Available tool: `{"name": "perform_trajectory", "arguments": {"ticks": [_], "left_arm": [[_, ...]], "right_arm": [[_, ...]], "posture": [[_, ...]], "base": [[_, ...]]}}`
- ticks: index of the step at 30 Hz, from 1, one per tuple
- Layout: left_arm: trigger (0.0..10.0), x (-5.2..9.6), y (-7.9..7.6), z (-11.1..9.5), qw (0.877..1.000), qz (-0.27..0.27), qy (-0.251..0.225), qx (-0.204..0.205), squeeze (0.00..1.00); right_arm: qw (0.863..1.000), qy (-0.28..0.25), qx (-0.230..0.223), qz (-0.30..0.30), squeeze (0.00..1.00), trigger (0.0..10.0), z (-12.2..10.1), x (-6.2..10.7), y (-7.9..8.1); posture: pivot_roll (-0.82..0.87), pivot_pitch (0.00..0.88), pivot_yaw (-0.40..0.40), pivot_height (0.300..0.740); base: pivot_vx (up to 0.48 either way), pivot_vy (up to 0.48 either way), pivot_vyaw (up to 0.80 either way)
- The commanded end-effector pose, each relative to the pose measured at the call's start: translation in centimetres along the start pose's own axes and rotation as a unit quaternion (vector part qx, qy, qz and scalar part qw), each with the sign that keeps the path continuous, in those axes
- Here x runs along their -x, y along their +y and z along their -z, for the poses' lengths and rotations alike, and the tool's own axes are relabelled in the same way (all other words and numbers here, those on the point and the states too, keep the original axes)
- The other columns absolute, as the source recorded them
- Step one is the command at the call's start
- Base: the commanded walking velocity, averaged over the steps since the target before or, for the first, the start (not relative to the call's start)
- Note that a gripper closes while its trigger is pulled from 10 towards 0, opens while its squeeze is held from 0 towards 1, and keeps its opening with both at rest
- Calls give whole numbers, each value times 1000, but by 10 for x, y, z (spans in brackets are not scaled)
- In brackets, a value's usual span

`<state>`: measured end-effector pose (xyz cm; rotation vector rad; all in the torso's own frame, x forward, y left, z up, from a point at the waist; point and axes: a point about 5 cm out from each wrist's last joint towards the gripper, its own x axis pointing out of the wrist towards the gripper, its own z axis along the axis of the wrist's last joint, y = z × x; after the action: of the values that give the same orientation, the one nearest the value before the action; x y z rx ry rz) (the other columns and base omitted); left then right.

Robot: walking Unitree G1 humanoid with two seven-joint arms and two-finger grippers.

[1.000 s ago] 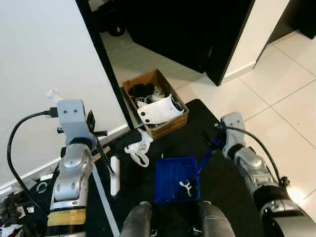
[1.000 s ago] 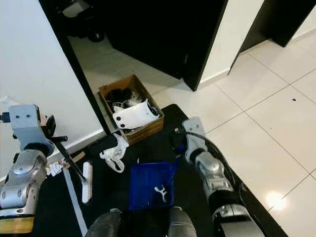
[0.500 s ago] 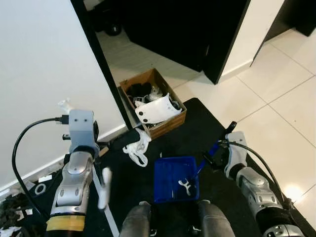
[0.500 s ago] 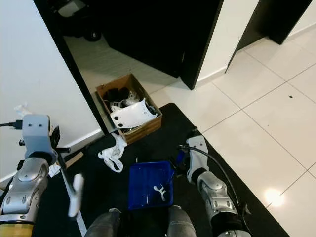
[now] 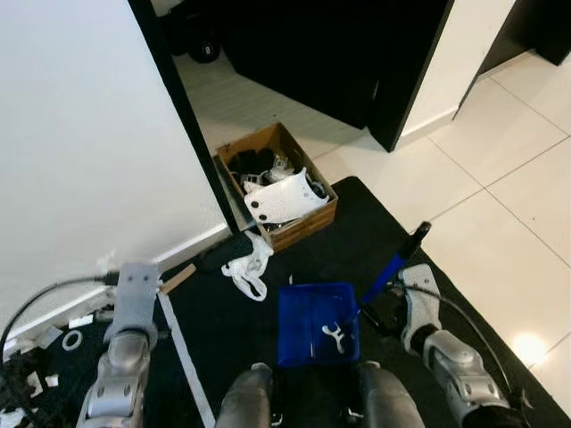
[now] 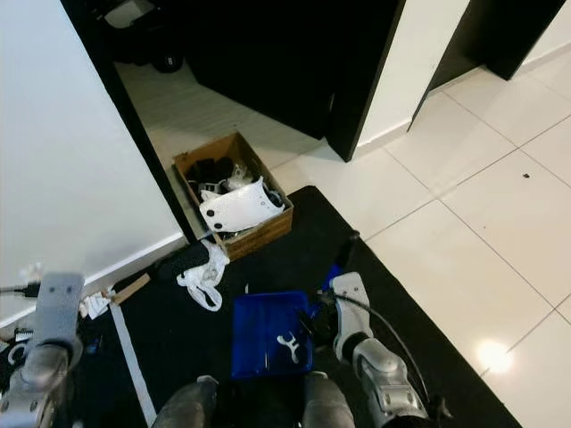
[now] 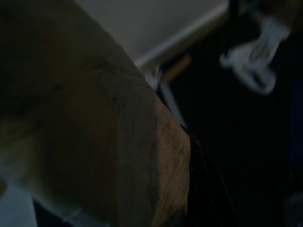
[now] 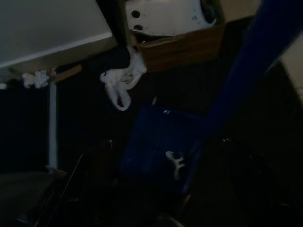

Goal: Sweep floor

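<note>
A blue dustpan lies on the black mat just in front of my legs, with a small white scrap inside it. Its blue handle slants up and to the right. My right gripper is shut on the lower part of that handle. The right wrist view is dim and looks past the handle to the dustpan. My left arm hangs low at the left beside the white wall. The left wrist view is dark and blurred, with a brownish mass up close.
A cardboard box holding a white shell and dark items stands at the mat's far edge by a black door frame. A white plastic bag, a wood scrap, crumpled paper and a white tape line lie nearby. Pale tiles spread to the right.
My left arm has dropped down and back, and the white-headed broom it carried has gone from sight. My right arm has drawn back toward my body, tipping the dustpan handle up.
</note>
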<state>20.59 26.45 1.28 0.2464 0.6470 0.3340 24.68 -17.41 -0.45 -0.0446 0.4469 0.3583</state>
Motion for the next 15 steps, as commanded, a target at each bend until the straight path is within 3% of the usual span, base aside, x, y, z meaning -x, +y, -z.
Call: {"name": "perform_trajectory", "arguments": {"ticks": [1, 3, 6, 13, 15], "left_arm": [[10000, -1, -4, 4, 999, -17, -4, 46, 0], [10000, -4, -4, 4, 991, -43, -23, 121, 0], [10000, -7, -5, 7, 987, -54, -33, 150, 0], [10000, -12, -13, 13, 987, -57, -32, 144, 0], [10000, -14, -17, 14, 984, -53, -28, 166, 0]], "right_arm": [[1000, -12, 1, 2, 0, 10000, 3, 2, 2], [1000, -28, 2, 7, 0, 10000, -2, -1, 3], [1000, -27, -6, 5, 0, 10000, -1, -3, 5], [999, -30, -35, 0, 0, 10000, 3, -2, 6], [998, -18, -55, -1, 0, 10000, 8, 0, 2]], "posture": [[7, 166, 25, 740], [3, 162, 25, 740], [0, 158, 22, 740], [-6, 157, 17, 740], [-13, 157, 17, 740]], "base": [[0, 0, 0], [0, 0, 0], [0, 0, 0], [0, 0, 0], [0, 0, 0]]}}
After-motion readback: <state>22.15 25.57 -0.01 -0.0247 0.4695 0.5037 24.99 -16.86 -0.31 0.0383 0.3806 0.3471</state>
